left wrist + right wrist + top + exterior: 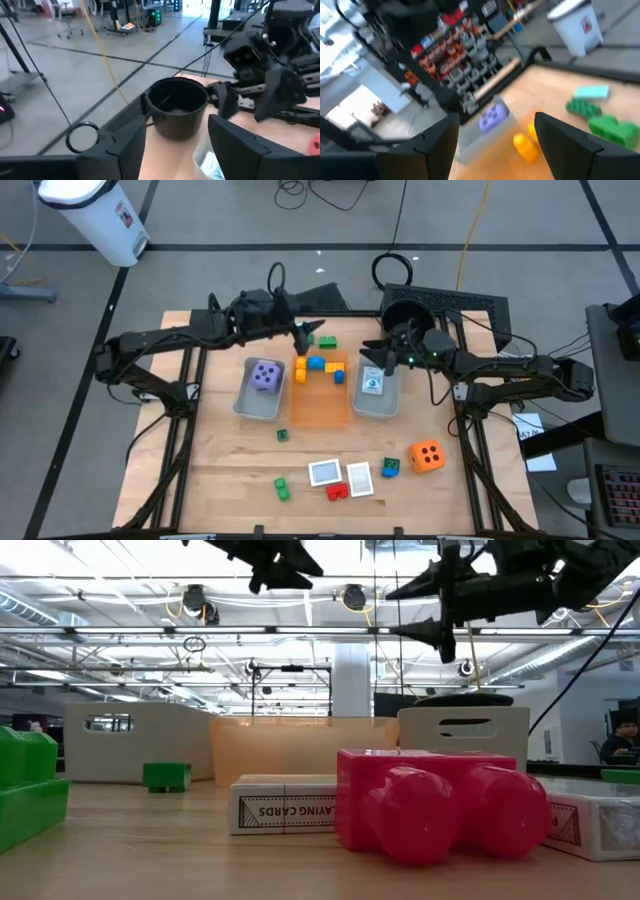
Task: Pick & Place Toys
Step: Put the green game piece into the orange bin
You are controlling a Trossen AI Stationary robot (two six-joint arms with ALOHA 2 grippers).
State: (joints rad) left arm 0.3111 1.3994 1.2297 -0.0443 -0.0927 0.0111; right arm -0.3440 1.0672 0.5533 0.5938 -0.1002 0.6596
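On a wooden table (220, 470) strewn with toys, the left gripper (303, 335) and right gripper (378, 356) are hovering part-open and empty above the trays, apparently between picks, with a red brick (337, 491) among the pieces needing a descent next.

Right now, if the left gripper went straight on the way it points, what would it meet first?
Probably the black bucket, which sits dead ahead between the left gripper's open fingers. The right arm's gripper lies just beside that line; depth is unclear.

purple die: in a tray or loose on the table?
In. The purple spotted die sits inside the left grey rectangular tray.
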